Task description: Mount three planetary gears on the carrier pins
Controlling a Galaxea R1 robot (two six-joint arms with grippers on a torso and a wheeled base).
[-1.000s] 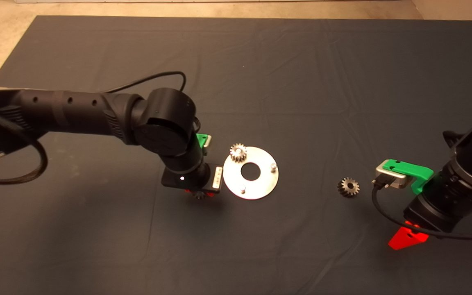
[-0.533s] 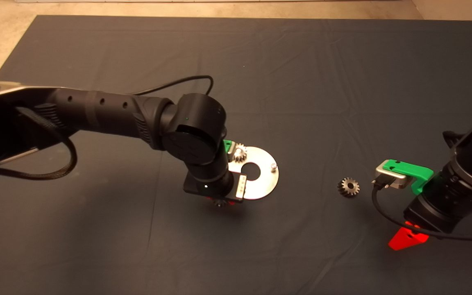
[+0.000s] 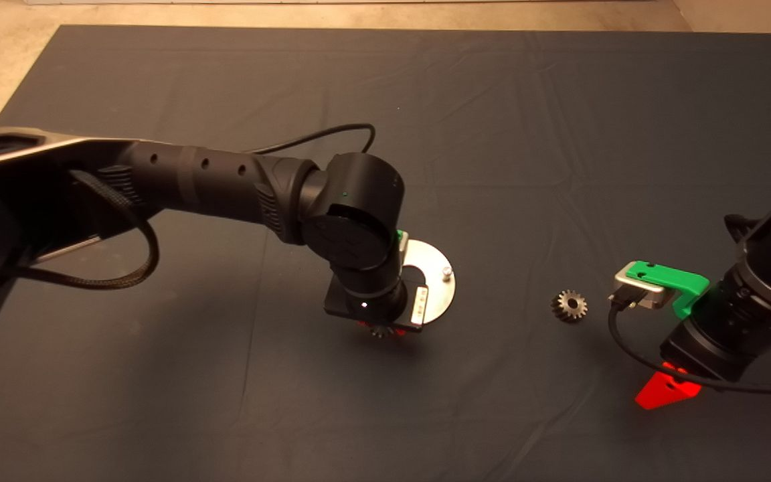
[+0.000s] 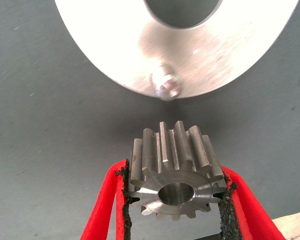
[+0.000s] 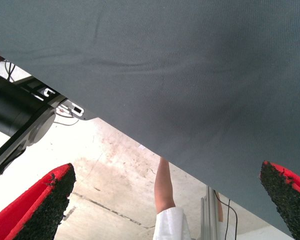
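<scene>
My left gripper (image 4: 172, 205) is shut on a small steel planetary gear (image 4: 172, 172), its bore facing the camera. Just beyond the gear stands one carrier pin (image 4: 165, 86) near the rim of the shiny disc (image 4: 210, 55). In the head view the left gripper (image 3: 379, 329) hangs at the disc's (image 3: 440, 289) near edge, and the arm hides most of the disc. Another pin (image 3: 447, 272) stands bare on the disc's right side. A second gear (image 3: 569, 306) lies on the mat to the right of the disc. My right gripper (image 3: 663, 391) waits open at the lower right.
The dark mat (image 3: 492, 134) covers the table, with pale floor past its far edge. The right wrist view shows the mat's edge (image 5: 190, 165), the floor and a person's limb (image 5: 164, 187) beyond it.
The left arm has carried its gear rightward from beside the disc to the disc's near edge, and now covers the gear seated on the disc. The right arm has not moved.
</scene>
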